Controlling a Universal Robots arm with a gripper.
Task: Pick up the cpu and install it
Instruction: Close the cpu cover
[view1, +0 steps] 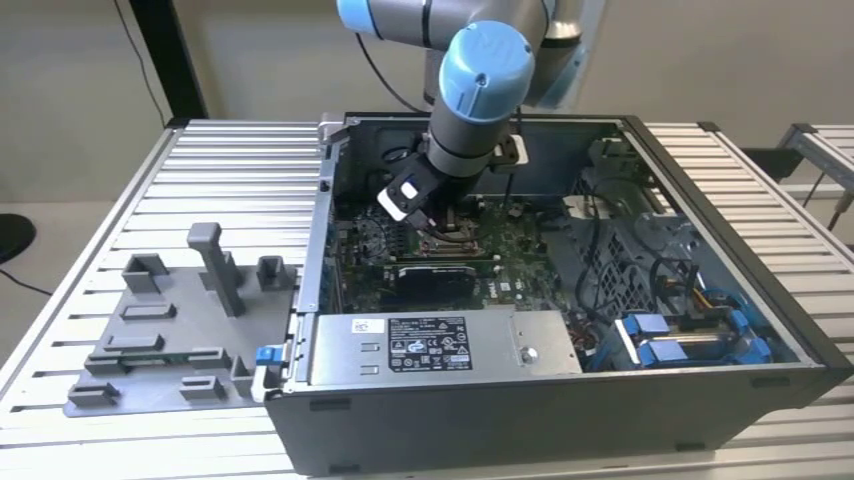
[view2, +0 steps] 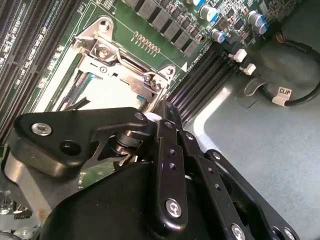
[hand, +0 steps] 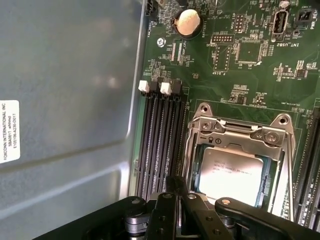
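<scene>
The cpu (hand: 232, 172) is a flat silver square. It lies inside the socket (hand: 240, 131), the metal frame on the green board (hand: 250, 75). It looks flat and level in there, with the frame all around it. It sits just under the claw (hand: 176, 186), right by the tip and a little to one side.

The claw is clenched. The chip seems to rest in the frame by itself, so I think the claw is not holding it.

Close beside the claw, on its other side from the socket, run the long black memory slots (hand: 160, 140). In the exterior view the claw (view1: 434, 225) reaches down into the open computer case (view1: 534, 420). Well away from the claw, outside the case, a grey tray (view1: 147, 330) with posts stands on the ribbed surface (view1: 227, 170).

So the picking up looks done, and the job is at the putting-in part. The chip seems to be in its place already. I cannot tell if the frame is locked down over it.

Any move from here has to be slow and straight. The claw is very near the chip and the metal frame. A sideways bump could push the chip crooked or scrape the board.
</scene>
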